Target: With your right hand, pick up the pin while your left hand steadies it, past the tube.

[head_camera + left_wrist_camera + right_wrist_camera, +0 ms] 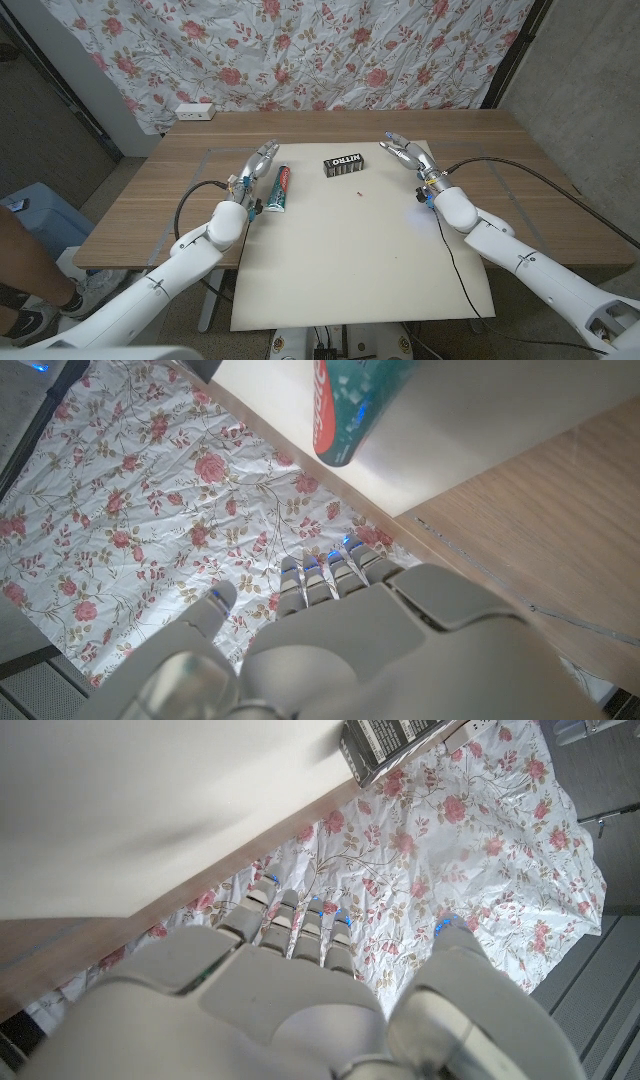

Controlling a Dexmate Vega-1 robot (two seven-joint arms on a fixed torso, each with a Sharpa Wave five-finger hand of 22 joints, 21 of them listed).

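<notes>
Looking down in the head view, a white mat [350,250] covers the middle of the wooden surface [520,200], and a green-and-red tube [281,189] lies on the mat's far left part, cap end toward the robot. The left hand [256,168] stands just beside the tube, on the side away from the mat's middle, fingers stretched out and apart, holding nothing. A black box [345,164] lettered NITRO lies beyond the tube toward the mat's far edge, and the pin [360,194], a tiny dark speck, rests on the mat past the tube, nearer the robot than the box and apart from both hands. The right hand [408,155] stands well beyond the pin from the tube, at the mat's far right corner, fingers spread with nothing in them. A white power strip [194,113] sits at the surface's far left corner before a floral cloth [330,50]. In the left wrist view, the left hand [330,640] points its fingers at the cloth [130,530], with the tube [355,405] close by on the mat. In the right wrist view, the right hand [310,990] shows straight fingers, with a corner of the box [400,745] beyond them.
</notes>
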